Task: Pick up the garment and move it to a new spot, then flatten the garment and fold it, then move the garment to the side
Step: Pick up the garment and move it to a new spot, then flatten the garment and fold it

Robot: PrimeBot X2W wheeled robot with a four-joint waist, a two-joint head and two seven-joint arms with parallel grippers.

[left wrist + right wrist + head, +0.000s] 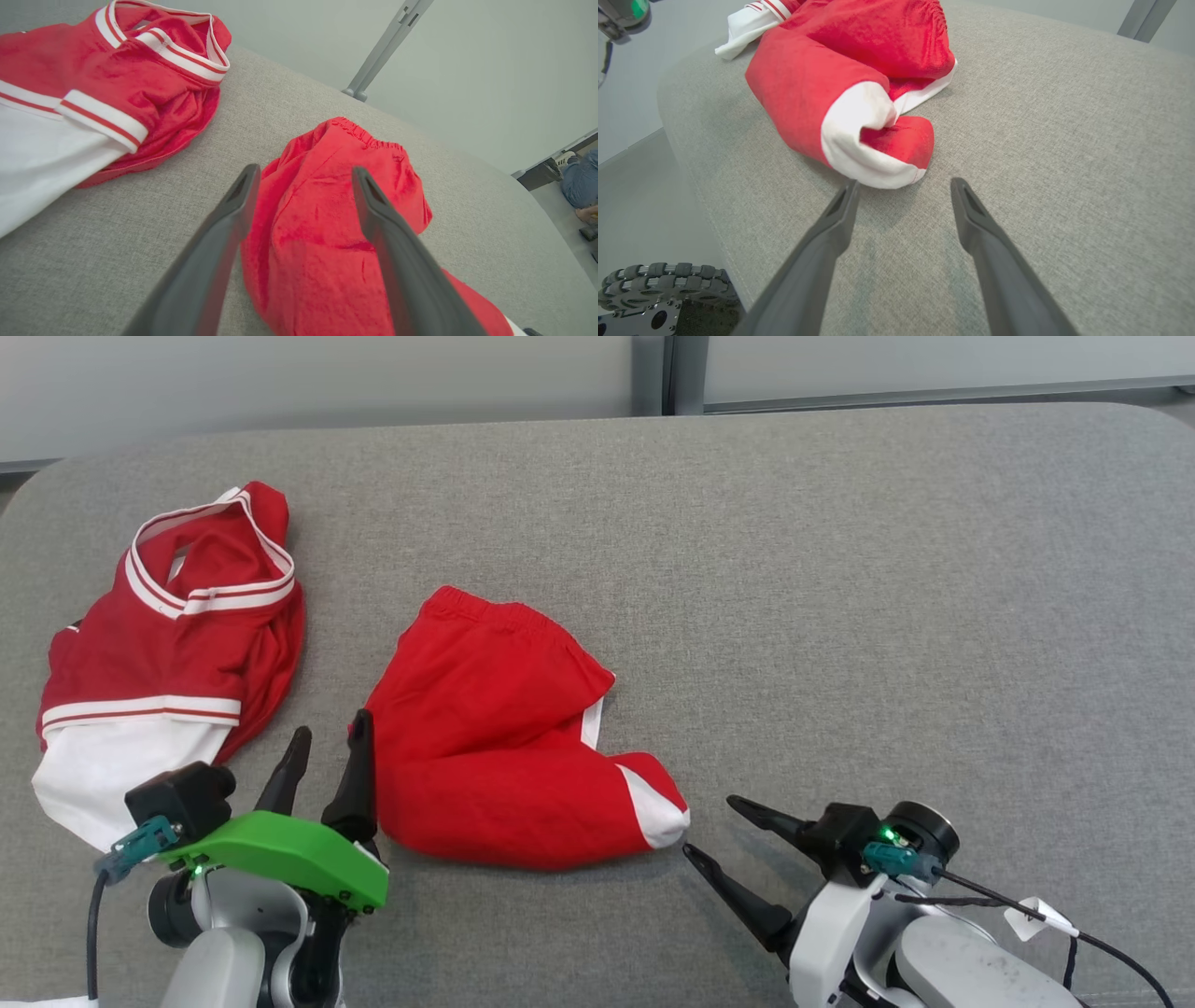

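Shorts [485, 747] of red cloth lie near the middle of the grey padded table [840, 569], a little left of centre and low in the head view. Their long axis runs from upper left to lower right. The gathered elastic waistband points to the upper left, and a leg opening with a white band points to the lower right. They are not flat: the cloth is bunched and doubled over itself, and a white side stripe shows at the right edge.

In the left wrist view the lower part of the shorts [327, 224] is cut off by the bottom edge and partly covered by the dark fingers. In the right wrist view the waistband end of the shorts [822, 79] is cut off by the top edge.

The left gripper [331, 723] [304, 169] stands at the left edge of the shorts with its fingers apart and holds nothing. Whether one finger touches the cloth is not clear. The right gripper [709, 823] [903, 182] is just beside the white leg opening, fingers also apart and empty.

A red and white jersey [177, 644] [93, 79] lies crumpled at the left, apart from the shorts.
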